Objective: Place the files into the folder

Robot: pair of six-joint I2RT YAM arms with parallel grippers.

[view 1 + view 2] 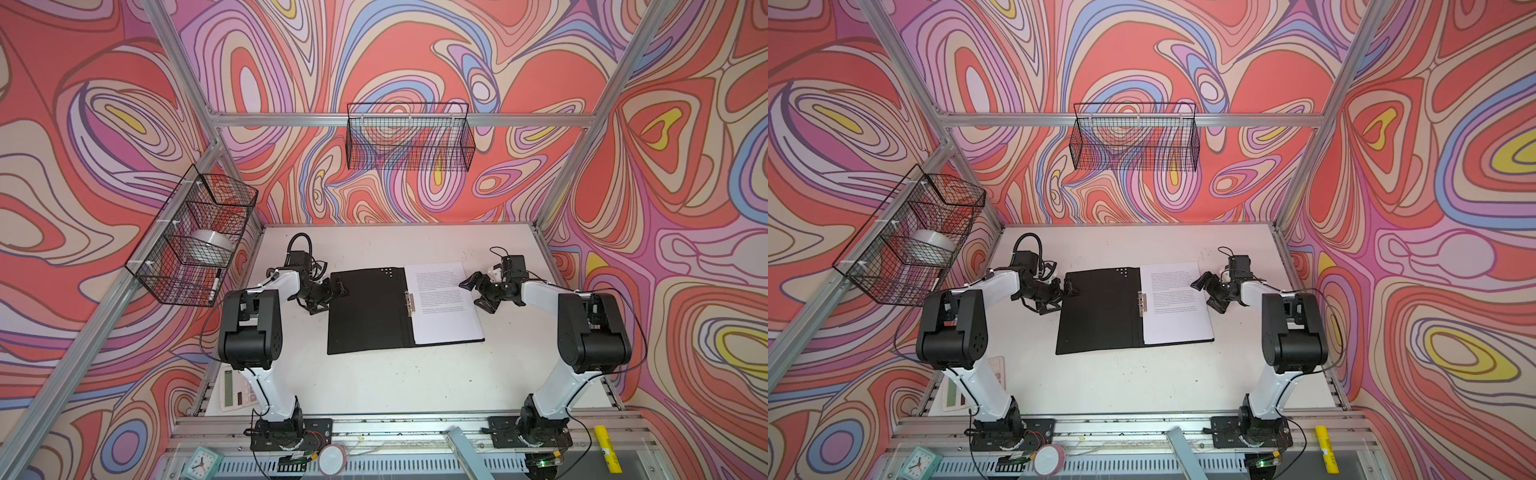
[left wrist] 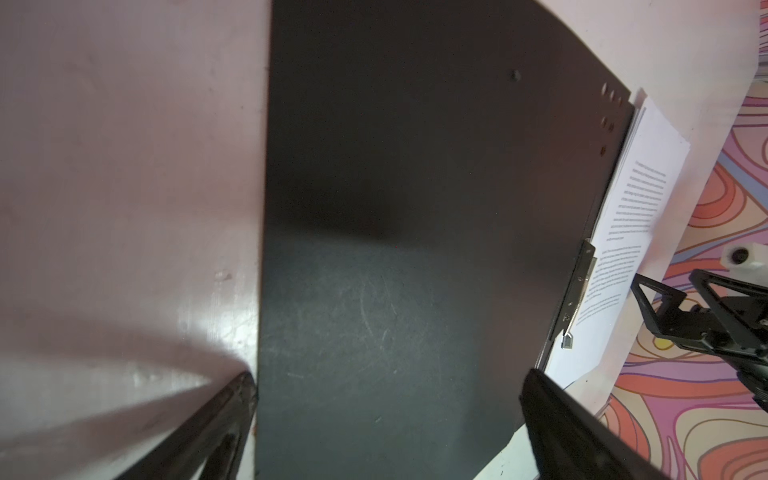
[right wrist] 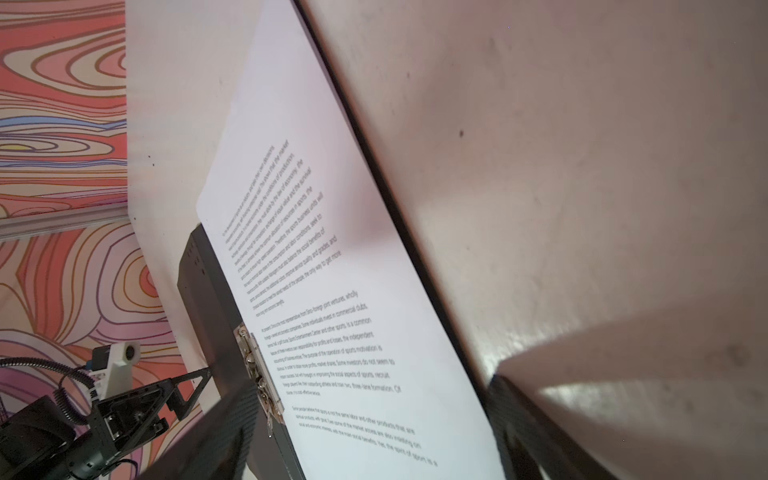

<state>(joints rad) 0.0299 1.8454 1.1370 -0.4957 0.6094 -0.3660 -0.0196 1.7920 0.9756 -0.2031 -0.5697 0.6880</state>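
Note:
The folder (image 1: 365, 311) lies open and flat at the table's middle, black inside up, with a metal clip (image 1: 410, 303) at its spine. The files (image 1: 444, 307), white sheets with black text, rest on its right half. My left gripper (image 1: 332, 297) stands open at the folder's left edge, and the wrist view shows the bare black flap (image 2: 395, 208) between its fingers (image 2: 232, 399). My right gripper (image 1: 473, 294) stands open over the right edge of the files (image 3: 332, 249), holding nothing. Both top views show the same layout: folder (image 1: 1096, 316), files (image 1: 1175, 307).
A calculator (image 1: 232, 388) lies at the front left, partly under the left arm. A wire basket (image 1: 195, 237) on the left wall holds a tape roll (image 1: 208, 249). Another wire basket (image 1: 409, 137) hangs on the back wall. A clock (image 1: 198, 462) and a yellow marker (image 1: 607, 449) sit beyond the front rail.

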